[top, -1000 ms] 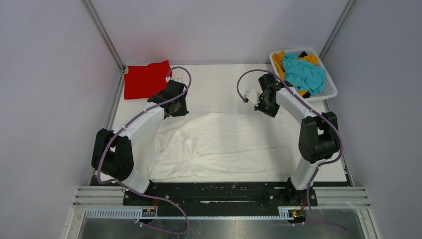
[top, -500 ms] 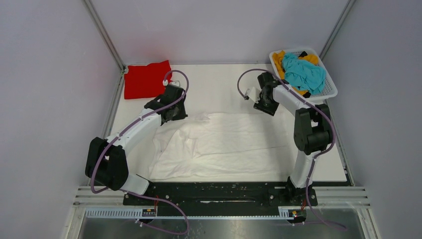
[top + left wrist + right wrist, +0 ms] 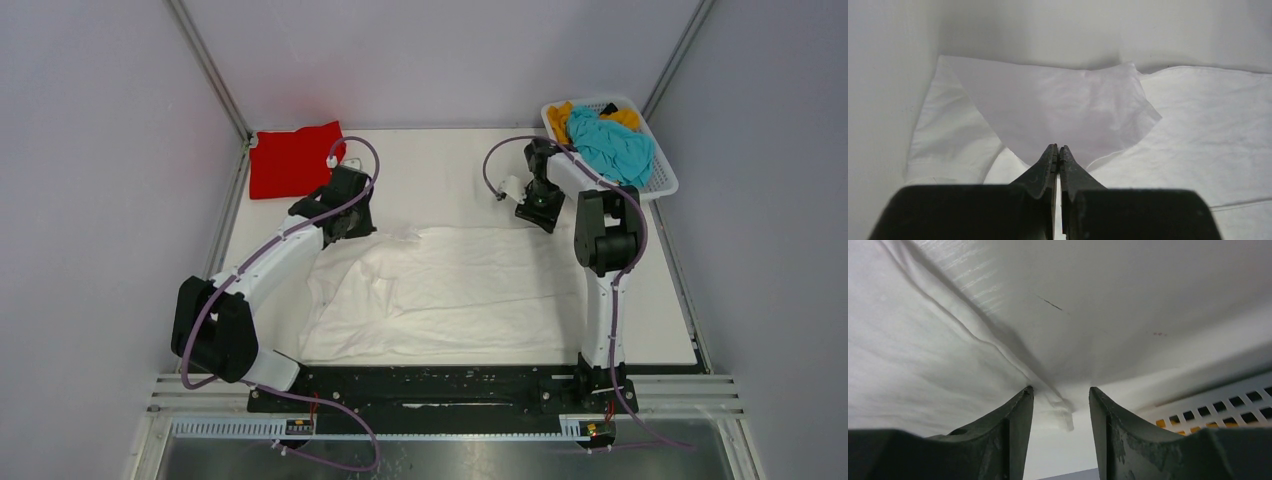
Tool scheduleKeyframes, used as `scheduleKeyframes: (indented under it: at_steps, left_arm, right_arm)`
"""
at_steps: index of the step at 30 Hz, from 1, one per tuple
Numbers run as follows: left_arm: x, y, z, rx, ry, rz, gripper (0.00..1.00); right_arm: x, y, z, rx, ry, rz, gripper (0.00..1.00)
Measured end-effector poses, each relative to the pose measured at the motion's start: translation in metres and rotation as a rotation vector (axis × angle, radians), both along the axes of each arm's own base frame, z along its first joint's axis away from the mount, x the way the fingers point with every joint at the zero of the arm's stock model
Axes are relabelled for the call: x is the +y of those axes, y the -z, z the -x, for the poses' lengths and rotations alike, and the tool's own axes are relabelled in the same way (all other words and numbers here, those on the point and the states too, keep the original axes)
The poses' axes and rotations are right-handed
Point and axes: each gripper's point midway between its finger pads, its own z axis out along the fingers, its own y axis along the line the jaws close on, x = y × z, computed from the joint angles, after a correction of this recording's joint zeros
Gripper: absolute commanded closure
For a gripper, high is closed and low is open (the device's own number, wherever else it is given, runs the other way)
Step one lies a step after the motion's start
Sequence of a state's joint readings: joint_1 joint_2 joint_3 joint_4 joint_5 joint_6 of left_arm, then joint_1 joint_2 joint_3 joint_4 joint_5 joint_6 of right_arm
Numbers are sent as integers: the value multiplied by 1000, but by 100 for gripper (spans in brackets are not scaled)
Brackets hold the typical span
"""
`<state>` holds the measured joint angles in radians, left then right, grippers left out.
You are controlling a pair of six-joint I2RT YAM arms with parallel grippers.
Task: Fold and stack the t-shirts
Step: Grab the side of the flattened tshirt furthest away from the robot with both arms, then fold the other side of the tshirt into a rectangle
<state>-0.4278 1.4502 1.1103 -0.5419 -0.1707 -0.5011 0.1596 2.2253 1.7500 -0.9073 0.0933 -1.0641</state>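
Left of centre, left pincer (image 3: 1058,148) is pinching the white t-shirt (image 3: 470,290); right pincer (image 3: 1060,390) is standing open, straddling its blurred hem.

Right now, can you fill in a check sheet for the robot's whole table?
Surface: white table, bare at the far middle.
Job's things: white shirt spread in the middle, its left side rumpled; red shirt folded at the far left corner; teal shirt and orange-yellow shirt bunched in the basket.
Clutter: white basket at the far right corner.
Grippers: left gripper shut, pinching a corner of the white shirt; right gripper open, with the shirt's edge between its fingers.
Cables: purple cables loop along both arms; no snag seen.
Surroundings: plain grey walls; nothing else seen.
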Motion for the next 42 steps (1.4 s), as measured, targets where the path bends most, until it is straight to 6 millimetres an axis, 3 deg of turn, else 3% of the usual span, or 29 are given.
scheduleKeyframes:
  at_steps: [10,22,26,35,42]
  left_arm:
    - [2,-9,-4,-18,-1,-18,100]
    - [8,-10,-3,-15,-8,-46,100]
    - [8,-11,-3,-18,-9,-47,100]
    - [9,-25,0,-58,-12,-24,100]
    - [15,-19,23,-57,-27,-1,100]
  right_arm:
    - [1,7,10,102,-28,1,55]
    - [0,8,32,201,-41,-3,79]
    - [0,8,33,203,-40,-3,100]
    - [2,4,38,136,-28,-10,100]
    - [16,-30,68,-6,-78,-34,100]
